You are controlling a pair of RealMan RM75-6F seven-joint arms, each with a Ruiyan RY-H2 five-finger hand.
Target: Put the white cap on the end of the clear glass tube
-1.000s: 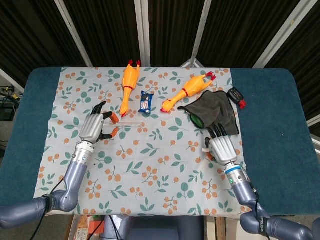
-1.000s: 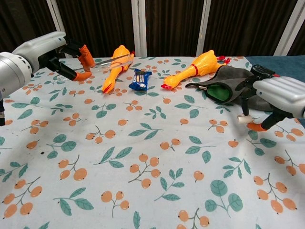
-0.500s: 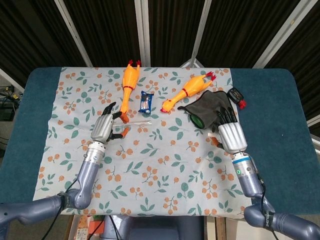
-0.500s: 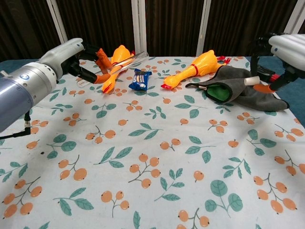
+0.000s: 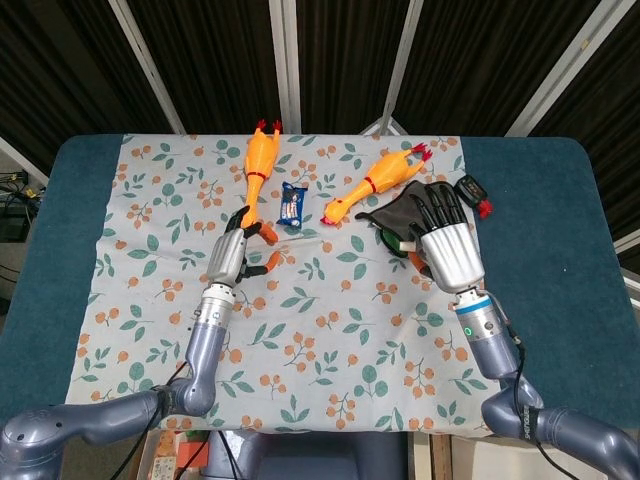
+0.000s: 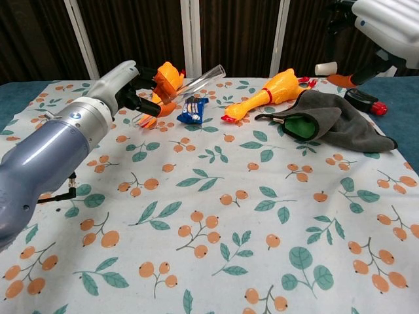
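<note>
My left hand [image 6: 134,91] [image 5: 238,255] holds the clear glass tube [image 6: 196,80] [image 5: 300,238] near one end, lifted off the cloth. The tube's free open end points up and to the right in the chest view. My right hand [image 6: 386,26] [image 5: 442,238] is raised high at the right and pinches the small white cap [image 6: 325,68] between an orange thumb tip and a black finger. The cap hangs in the air above the grey cloth, well apart from the tube's open end. In the head view the cap shows beside the right thumb.
Two orange rubber chickens [image 5: 258,170] [image 5: 372,182], a blue snack packet [image 5: 291,203], a grey cloth with green lining [image 5: 400,215] and a small black and red object [image 5: 472,192] lie at the back of the floral tablecloth [image 5: 300,340].
The left hand carried the tube rightward toward the middle. The right hand lifted the white cap off the table, up and toward the grey cloth.
</note>
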